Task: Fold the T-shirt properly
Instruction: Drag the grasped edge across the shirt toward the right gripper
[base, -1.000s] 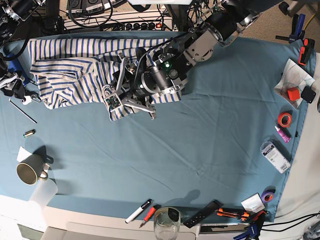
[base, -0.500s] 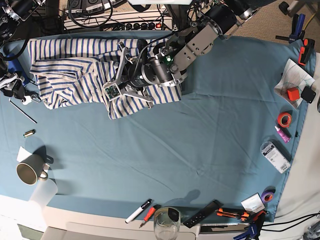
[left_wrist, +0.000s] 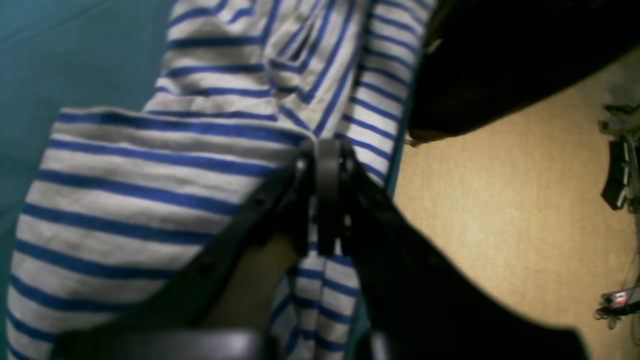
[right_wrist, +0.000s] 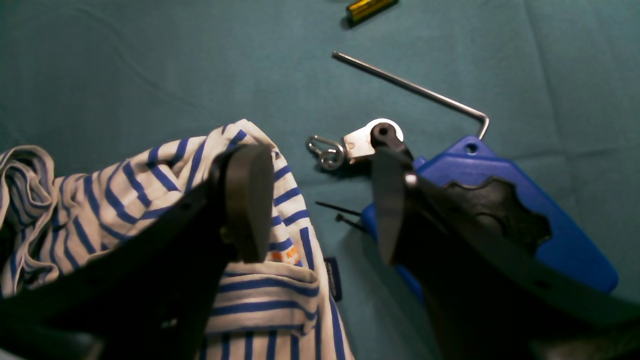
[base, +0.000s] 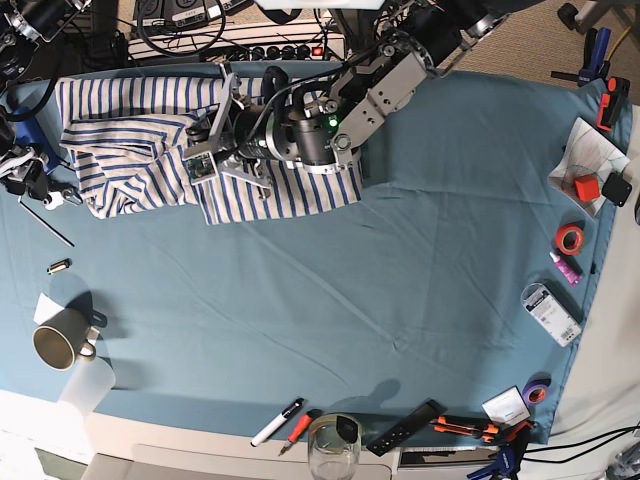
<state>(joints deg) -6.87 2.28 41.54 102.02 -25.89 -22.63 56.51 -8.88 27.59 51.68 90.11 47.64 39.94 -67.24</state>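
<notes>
The T-shirt (base: 150, 140) lies bunched up near the far edge of the table, toward the far left corner as the base view shows it. It is white with thin blue stripes. It sits on the teal cloth (base: 400, 270) that covers the table.

The left gripper (left_wrist: 327, 165) is pressed together and pinches a fold of the T-shirt (left_wrist: 150, 175). Striped cloth hangs on both sides of its black fingers (left_wrist: 327, 200). In the base view this arm reaches in from the far edge, and its gripper (base: 215, 150) sits over the middle of the shirt.

The right gripper (right_wrist: 315, 200) is spread wide and holds nothing. One of its fingers (right_wrist: 247, 200) rests over the edge of the T-shirt (right_wrist: 125, 190) (a small dark label (right_wrist: 332, 277) shows just by the hem there). The other finger is over a blue plastic piece (right_wrist: 500, 215). Near it on the cloth lie a thin metal key with a bent end (right_wrist: 415, 90), a small metal clip (right_wrist: 350, 145) and a little yellow thing (right_wrist: 370, 7).

At the near left corner stands a mug (base: 60, 340). Along the near edge are a white marker (base: 277, 422) and a glass (base: 333, 445). By the right edge lie an orange tape roll (base: 570, 238) and a red block (base: 585, 187).
</notes>
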